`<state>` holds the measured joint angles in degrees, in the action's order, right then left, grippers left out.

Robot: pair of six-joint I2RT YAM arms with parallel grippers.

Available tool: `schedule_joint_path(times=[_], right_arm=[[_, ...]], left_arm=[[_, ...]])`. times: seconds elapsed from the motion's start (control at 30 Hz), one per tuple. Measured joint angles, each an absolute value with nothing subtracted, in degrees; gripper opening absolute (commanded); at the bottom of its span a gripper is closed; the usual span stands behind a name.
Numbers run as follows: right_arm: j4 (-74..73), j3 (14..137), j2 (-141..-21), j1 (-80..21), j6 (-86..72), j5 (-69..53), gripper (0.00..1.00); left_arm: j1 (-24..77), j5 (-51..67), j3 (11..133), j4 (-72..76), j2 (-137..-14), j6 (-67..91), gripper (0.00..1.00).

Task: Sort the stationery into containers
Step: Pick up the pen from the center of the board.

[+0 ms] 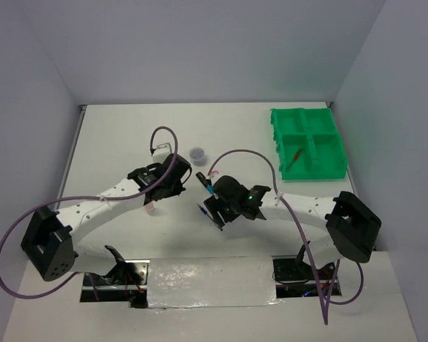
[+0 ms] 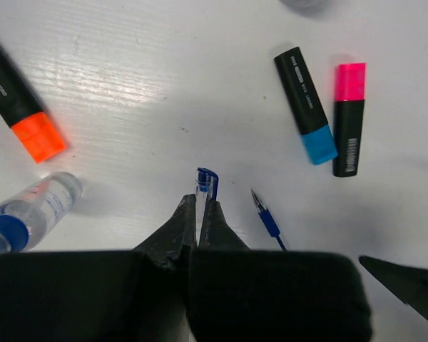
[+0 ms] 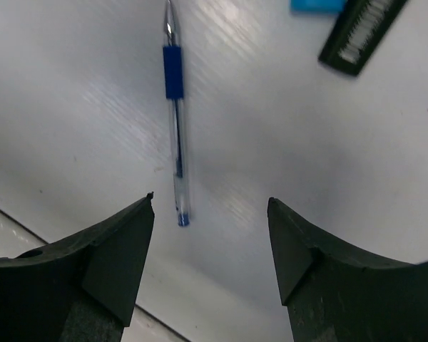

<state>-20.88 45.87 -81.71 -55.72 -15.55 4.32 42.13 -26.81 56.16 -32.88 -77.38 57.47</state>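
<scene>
Left gripper (image 2: 198, 210) is clamped tight on the clear pen (image 2: 205, 187), whose blue clip end pokes out past the fingertips. That pen is lifted off the table (image 2: 164, 85). Right gripper (image 3: 210, 203) has its jaws wide and holds nothing, low over the table. The blue-grip pen (image 3: 175, 121) lies flat, its near end between the fingertips and its tip pointing away. The grippers sit close together mid-table, and the edge of a right finger cuts into the corner of the left wrist view.

Left of the left gripper, the bottle (image 2: 36, 210) stands upright, clear with a blue cap. Past it lies the orange highlighter (image 2: 18, 107), black body with an orange end. Ahead and to the right are the blue highlighter (image 2: 305, 107) and the pink highlighter (image 2: 349, 117), just beside each other, both black-bodied and flat on the table. Nothing lies across the held pen.

Further out the grey pot (image 1: 197, 153) stands alone. The green tray (image 1: 310, 114) sits at the far right, well apart from both grippers. It has four compartments, with a red pen (image 1: 297, 157) in the near-left one.
</scene>
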Motion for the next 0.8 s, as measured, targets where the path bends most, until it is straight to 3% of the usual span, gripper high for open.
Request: schedule_joint_path(times=[0.3,0.53,0.7,0.8], right_arm=[[-18.7,53.9,-93.3,-57.8,-13.5,5.1,0.65],[-19.6,59.4,-100.9,-59.1,-12.3,5.3,0.29],[-21.1,61.4,-102.8,-59.9,-11.5,5.7,0.15],[-21.0,61.3,-102.7,-59.9,-11.6,6.0,0.00]], left_arm=[[42.1,-29.1,59.5,-40.4,-66.5,56.1,0.00],[42.0,-31.4,65.8,-45.4,-60.8,52.7,0.00],[41.5,-32.7,67.3,-47.4,-57.6,51.2,0.00],[41.1,-32.3,67.2,-47.4,-56.7,50.2,0.00]])
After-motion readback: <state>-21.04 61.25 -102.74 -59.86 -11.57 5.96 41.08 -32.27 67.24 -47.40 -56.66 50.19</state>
